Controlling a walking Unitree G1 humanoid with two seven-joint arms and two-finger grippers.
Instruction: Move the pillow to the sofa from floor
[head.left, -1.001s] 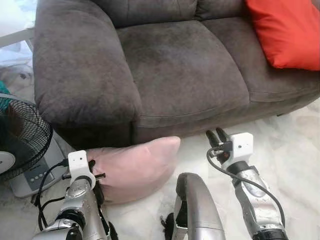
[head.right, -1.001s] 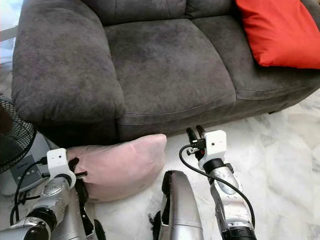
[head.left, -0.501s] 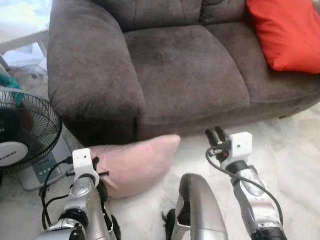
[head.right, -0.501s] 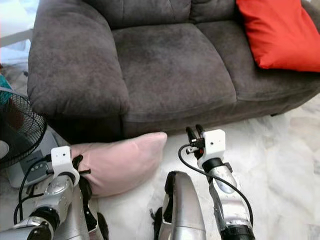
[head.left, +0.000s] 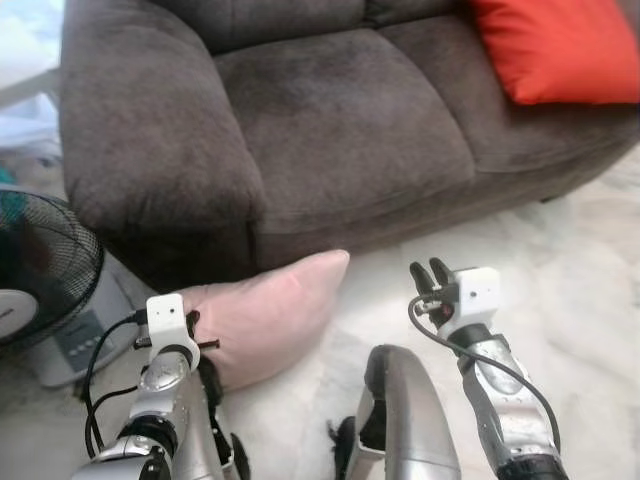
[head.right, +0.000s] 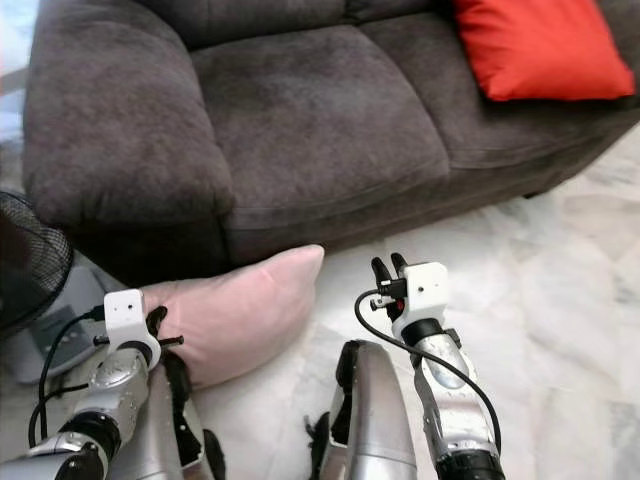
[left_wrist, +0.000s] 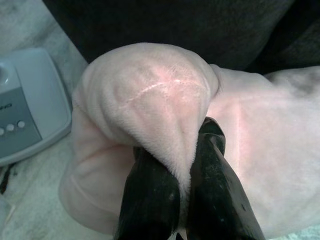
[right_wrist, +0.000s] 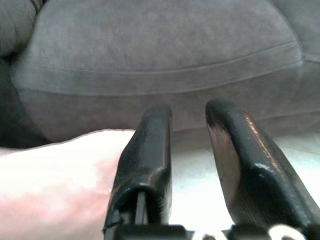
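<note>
Left hand (left_wrist: 172, 175) is clenched on a pinched fold at the pink pillow's (head.left: 265, 315) near corner; right hand (head.left: 430, 272) is released, fingers apart, holding nothing, hovering over the floor just beside the pillow's pointed end.

Sofa (head.left: 330, 120): grey, wide, its seat cushion bare straight ahead, an orange cushion (head.left: 555, 45) at its right end. That bare seat looks like the drop spot.

Floor (head.left: 580, 260): pale marble.

Fan (head.left: 40, 285): black grille with a grey base, on the robot's left, near the pillow.

Pillow: held up off the floor by the left hand, in front of the sofa, its bulk hanging above the marble.

Progress, as a judgement: early. Grasp is made, pillow is lifted, carry and placement remain. One-corner pinch on a soft pillow may sag or slip; the right hand may be needed on the far end.
</note>
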